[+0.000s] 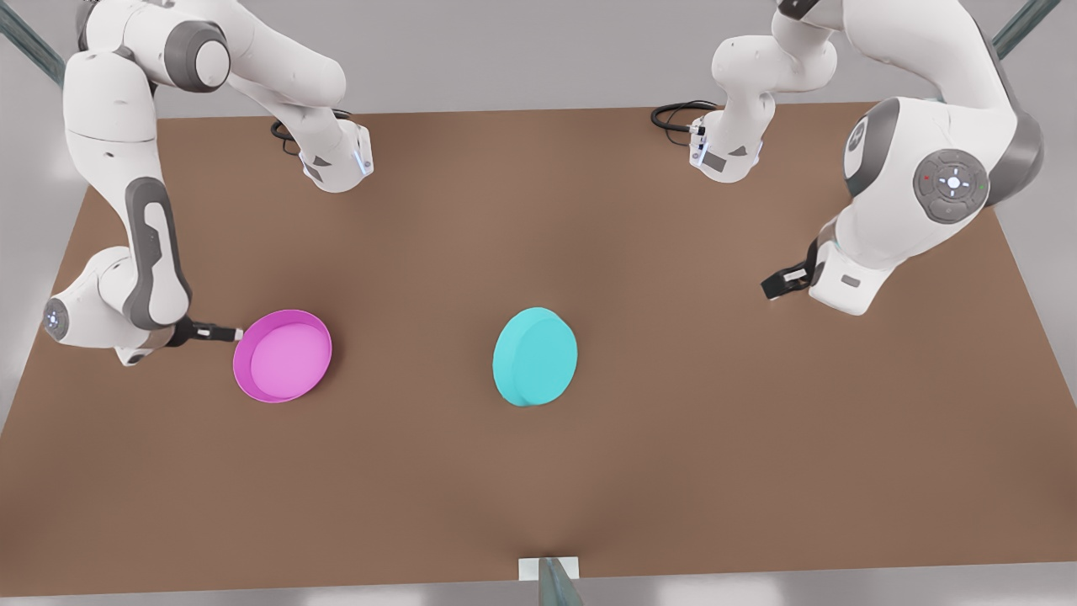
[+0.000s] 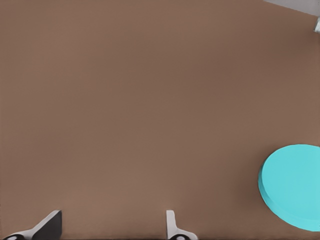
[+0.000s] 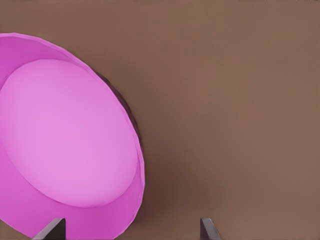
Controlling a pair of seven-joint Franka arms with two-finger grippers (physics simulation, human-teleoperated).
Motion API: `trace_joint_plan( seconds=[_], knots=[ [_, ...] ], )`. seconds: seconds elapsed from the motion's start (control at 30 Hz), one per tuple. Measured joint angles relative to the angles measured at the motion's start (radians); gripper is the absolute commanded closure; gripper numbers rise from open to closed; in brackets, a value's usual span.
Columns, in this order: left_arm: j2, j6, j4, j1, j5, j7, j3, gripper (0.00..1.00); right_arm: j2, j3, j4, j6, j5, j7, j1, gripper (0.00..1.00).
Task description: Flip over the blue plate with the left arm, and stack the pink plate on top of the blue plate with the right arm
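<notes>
The blue plate (image 1: pixel 535 357) lies face-down mid-tabletop (image 1: pixel 538 471), flat underside up. The pink plate (image 1: pixel 283 355) sits upright well to its left in the front view. The right tool (image 1: pixel 229 334) rests just beside the pink rim, fingers spread, holding nothing. The left tool (image 1: pixel 776 284) hangs open and waits at the far right. Both dishes look light, stiff and glossy, probably slippery; pinching the raised rim wall seems the surest hold.
</notes>
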Motion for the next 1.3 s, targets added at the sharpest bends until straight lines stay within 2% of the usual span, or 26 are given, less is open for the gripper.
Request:
trace_joint_plan(
  seconds=[0.2, 0.47, 0.77, 0.8, 0.83, 0.93, 1.17, 1.27, 1.3],
  knots=[
    [0.000, -0.057, 0.022, 0.000, -0.013, 0.068, 0.001, 0.00, -0.013, 0.001, -0.126, 0.135, 0.069, -0.026, -0.028, 0.00],
    [-0.001, -0.090, 0.051, 0.000, -0.011, 0.129, 0.006, 0.00, 0.021, 0.055, -0.128, 0.227, 0.152, -0.057, -0.021, 0.00],
    [0.000, -0.126, 0.065, 0.000, -0.016, 0.172, 0.001, 0.00, 0.049, 0.066, -0.119, 0.254, 0.186, -0.080, -0.024, 0.00],
    [0.001, -0.128, 0.065, 0.000, -0.016, 0.176, 0.001, 0.00, 0.053, 0.066, -0.115, 0.255, 0.188, -0.081, -0.023, 0.02],
    [0.002, -0.129, 0.065, 0.000, -0.016, 0.179, 0.001, 0.00, 0.056, 0.066, -0.113, 0.255, 0.190, -0.083, -0.021, 0.18],
    [0.006, -0.131, 0.065, 0.001, -0.017, 0.188, 0.002, 0.00, 0.057, 0.066, -0.103, 0.251, 0.193, -0.089, -0.019, 0.23],
    [0.004, -0.132, 0.066, 0.001, -0.016, 0.204, 0.004, 0.00, 0.066, 0.066, -0.079, 0.233, 0.195, -0.098, -0.027, 0.59],
    [0.005, -0.132, 0.097, 0.003, -0.015, 0.210, 0.015, 0.00, 0.079, 0.066, -0.073, 0.229, 0.195, -0.101, -0.029, 0.59],
    [0.008, -0.132, 0.112, 0.005, -0.013, 0.212, 0.022, 0.00, 0.083, 0.066, -0.072, 0.228, 0.195, -0.102, -0.029, 0.65]
  ],
)
